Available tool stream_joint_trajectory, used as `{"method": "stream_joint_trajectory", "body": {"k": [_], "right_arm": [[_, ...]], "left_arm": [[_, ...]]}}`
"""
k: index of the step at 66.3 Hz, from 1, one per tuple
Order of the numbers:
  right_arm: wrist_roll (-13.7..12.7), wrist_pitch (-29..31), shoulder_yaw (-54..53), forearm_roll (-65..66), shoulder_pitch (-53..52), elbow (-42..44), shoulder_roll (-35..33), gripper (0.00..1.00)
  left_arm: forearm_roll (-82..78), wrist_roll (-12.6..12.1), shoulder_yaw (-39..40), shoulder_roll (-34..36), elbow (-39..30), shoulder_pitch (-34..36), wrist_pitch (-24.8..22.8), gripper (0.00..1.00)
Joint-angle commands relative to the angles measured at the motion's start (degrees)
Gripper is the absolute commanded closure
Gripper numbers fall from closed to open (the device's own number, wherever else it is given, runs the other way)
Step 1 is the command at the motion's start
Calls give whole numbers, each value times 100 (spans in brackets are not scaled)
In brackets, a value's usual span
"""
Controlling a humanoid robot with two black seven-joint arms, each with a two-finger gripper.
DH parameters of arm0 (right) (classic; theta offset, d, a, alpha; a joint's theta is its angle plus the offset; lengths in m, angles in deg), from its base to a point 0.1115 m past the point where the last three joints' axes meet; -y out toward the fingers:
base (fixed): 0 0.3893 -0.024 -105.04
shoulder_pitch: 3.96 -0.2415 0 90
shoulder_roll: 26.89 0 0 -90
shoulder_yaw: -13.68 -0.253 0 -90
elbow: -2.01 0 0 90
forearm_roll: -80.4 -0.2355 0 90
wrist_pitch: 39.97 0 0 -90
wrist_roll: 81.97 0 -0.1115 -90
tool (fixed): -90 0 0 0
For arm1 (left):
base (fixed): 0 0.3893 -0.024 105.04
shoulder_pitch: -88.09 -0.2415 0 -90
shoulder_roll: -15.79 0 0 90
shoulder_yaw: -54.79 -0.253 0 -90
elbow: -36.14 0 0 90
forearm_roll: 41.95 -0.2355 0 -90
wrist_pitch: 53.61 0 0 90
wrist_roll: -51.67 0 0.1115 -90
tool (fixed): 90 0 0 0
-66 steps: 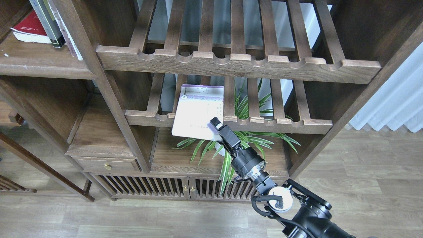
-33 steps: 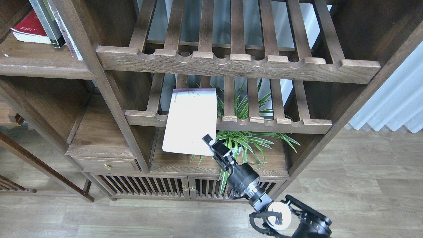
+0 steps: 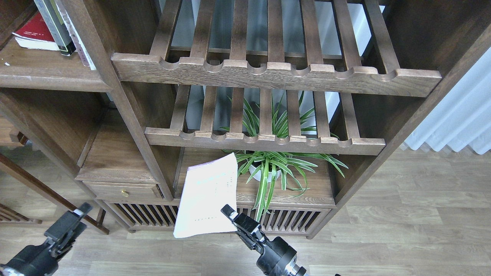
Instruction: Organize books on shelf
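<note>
Low at the bottom edge, the right gripper (image 3: 230,213) reaches up and leftward, clenched on the lower right corner of the pale lavender-white paperback (image 3: 207,201), which hangs tilted in open air before the slatted cabinet doors (image 3: 153,216). The left gripper (image 3: 78,212) rises from the bottom left corner; it is empty, but I cannot tell whether it is open or closed. The red paperback (image 3: 34,28) lies on the solid dark-brown shelf board (image 3: 46,74) at the top left corner.

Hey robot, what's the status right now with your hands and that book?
Right end effector shut on pale book, held in front of the bookcase. Left end effector low, empty. Red book on shelf. Spider plant beside the held book.
</note>
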Motion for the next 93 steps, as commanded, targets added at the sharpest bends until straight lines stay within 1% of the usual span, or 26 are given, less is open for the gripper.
{"method": "stream_joint_trajectory", "body": {"k": [1,3,4,12,21,31,39,48,54,61,68,74,81,83,86,93], "right_arm": [[-156,3,21,130,145,-2,0,95],[-200,3,29,147,172,-2,0,95],[-296,3,64,156,198,-2,0,95],[-403,3,100,156,198,-11,0,95],[-420,3,144,147,207,-20,0,95],[-508,3,232,147,216,-11,0,94],[-508,3,240,130,216,-20,0,94],[-508,3,240,130,225,-29,0,94],[-508,3,240,130,225,-20,0,94],[-508,3,232,130,233,-20,0,94],[-508,3,232,130,242,-20,0,94],[-508,3,223,130,242,-20,0,94],[-508,3,223,130,251,-20,0,94],[-508,3,223,130,251,-20,0,94],[-508,3,214,130,251,-20,0,94],[-508,3,170,121,251,-20,0,94]], "left_arm": [[66,68,-349,-22,7,100,1,1],[83,68,-419,-30,7,144,1,1],[162,68,-602,-65,-2,232,1,1],[294,86,-929,-197,-2,382,1,1],[312,86,-1254,-276,15,505,1,1],[303,77,-1466,-654,33,681,1,3],[277,50,-1615,-926,199,847,1,11],[277,50,-1835,-1041,305,1023,1,12],[277,50,-1905,-1120,314,1059,1,15],[294,59,-1914,-1375,349,1129,1,21],[303,68,-1914,-1454,367,1138,1,32],[312,77,-1905,-1445,376,1129,1,43],[312,77,-1896,-1437,385,1129,1,53],[321,85,-1896,-1428,411,1129,1,60],[338,86,-1896,-1428,463,1129,1,67],[400,77,-1905,-1375,499,1129,1,76]]}}
